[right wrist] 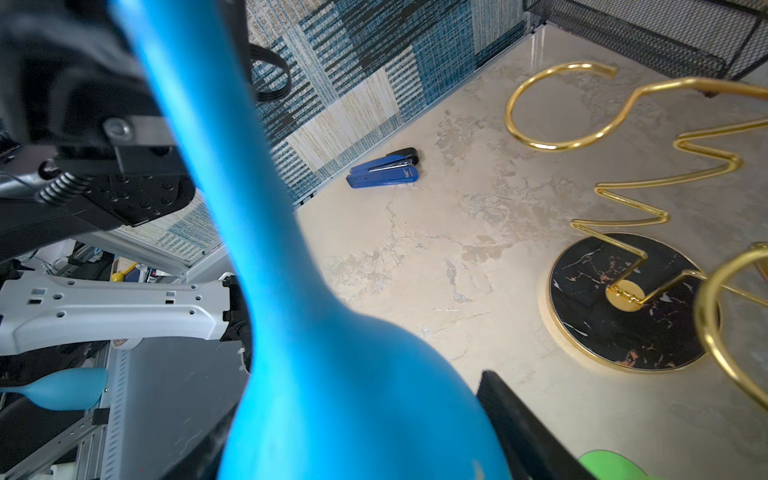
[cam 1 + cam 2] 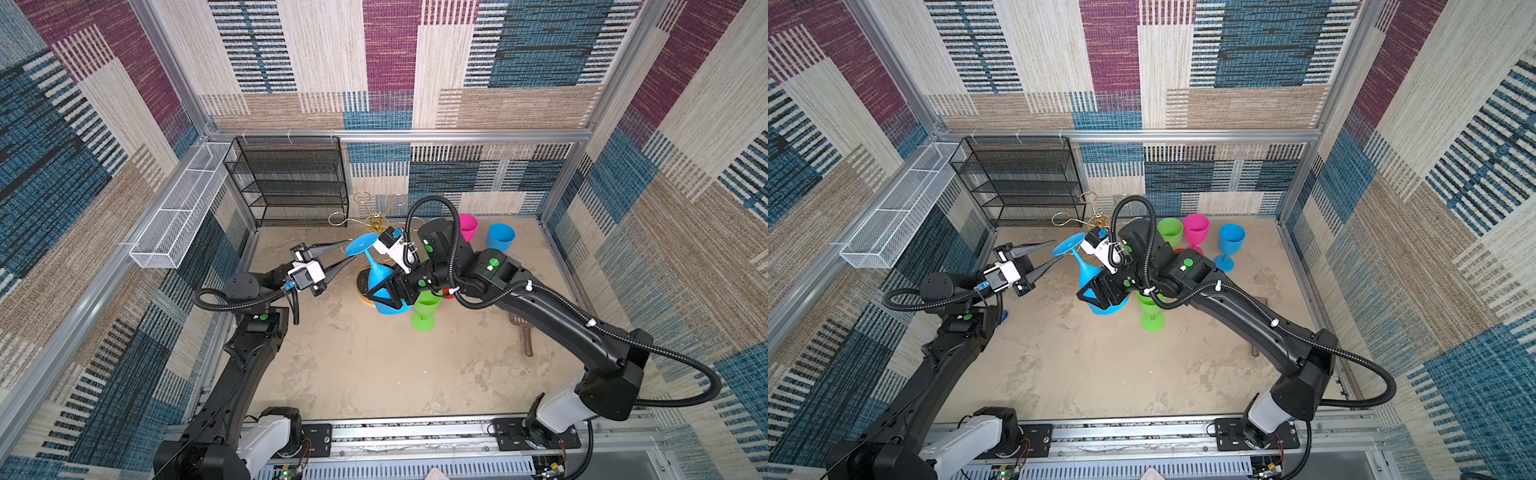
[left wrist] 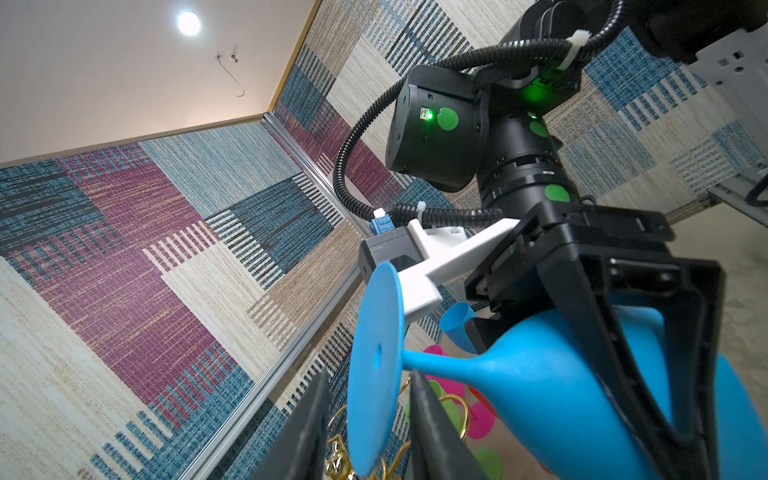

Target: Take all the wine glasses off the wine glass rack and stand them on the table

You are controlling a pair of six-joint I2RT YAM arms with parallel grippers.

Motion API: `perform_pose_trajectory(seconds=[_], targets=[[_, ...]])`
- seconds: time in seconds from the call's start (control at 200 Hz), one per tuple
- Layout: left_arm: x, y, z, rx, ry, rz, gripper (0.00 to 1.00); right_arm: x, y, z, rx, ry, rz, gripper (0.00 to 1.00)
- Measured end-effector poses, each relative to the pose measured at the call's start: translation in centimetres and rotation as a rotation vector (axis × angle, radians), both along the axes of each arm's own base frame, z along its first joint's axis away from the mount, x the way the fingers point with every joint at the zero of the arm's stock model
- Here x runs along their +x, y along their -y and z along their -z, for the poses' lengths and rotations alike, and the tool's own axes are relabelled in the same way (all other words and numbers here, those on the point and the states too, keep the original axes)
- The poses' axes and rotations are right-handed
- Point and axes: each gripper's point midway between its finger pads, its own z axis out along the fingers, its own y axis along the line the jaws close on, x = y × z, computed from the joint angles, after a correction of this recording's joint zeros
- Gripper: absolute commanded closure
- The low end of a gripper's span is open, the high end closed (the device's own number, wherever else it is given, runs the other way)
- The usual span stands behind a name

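jaws of the right gripper (image 2: 384,300) clamp the glass (image 2: 379,270) by its bowl, foot tilted up, just clear of the rack (image 1: 590,307); left gripper (image 2: 351,249) gapes astride the foot. likely light, stiff, slick plastic: the bowl grip suits.
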Motion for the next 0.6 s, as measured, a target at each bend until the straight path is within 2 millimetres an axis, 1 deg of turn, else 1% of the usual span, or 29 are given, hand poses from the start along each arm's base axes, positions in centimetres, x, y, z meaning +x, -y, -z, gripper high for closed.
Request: perform_pose_trajectory(seconds=[0.115, 0.185, 0.321, 0.451, 0.471, 0.516, 0.581, 0.601], targets=[[-0.06, 0.15, 0.12, 0.007, 0.006, 0.005, 0.65, -0.11, -0.31, 0.39, -0.005, -0.010, -0.010, 0.62], [-0.15, 0.29, 0.34, 0.016, 0.005, 0.015, 0.69, -0.14, -0.42, 0.55, -0.007, -0.015, -0.010, 0.61], [-0.36, 0.54, 0.65, 0.028, -0.004, 0.034, 0.88, -0.26, -0.50, 0.58, -0.007, -0.017, -0.015, 0.60], [-0.57, 0.67, 0.78, 0.052, 0.026, 0.036, 1.00, -0.43, -0.55, 0.63, -0.004, -0.034, -0.015, 0.59], [-0.59, 0.68, 0.78, 0.054, 0.028, 0.036, 1.00, -0.48, -0.57, 0.62, -0.003, -0.036, -0.017, 0.58], [-0.60, 0.69, 0.81, 0.057, 0.030, 0.036, 1.00, -0.52, -0.58, 0.61, -0.001, -0.037, -0.020, 0.56], [-0.57, 0.68, 0.84, 0.060, 0.035, 0.032, 1.00, -0.55, -0.60, 0.60, -0.001, -0.038, -0.021, 0.45], [-0.55, 0.68, 0.86, 0.061, 0.035, 0.031, 1.00, -0.56, -0.60, 0.60, -0.001, -0.038, -0.021, 0.40]])
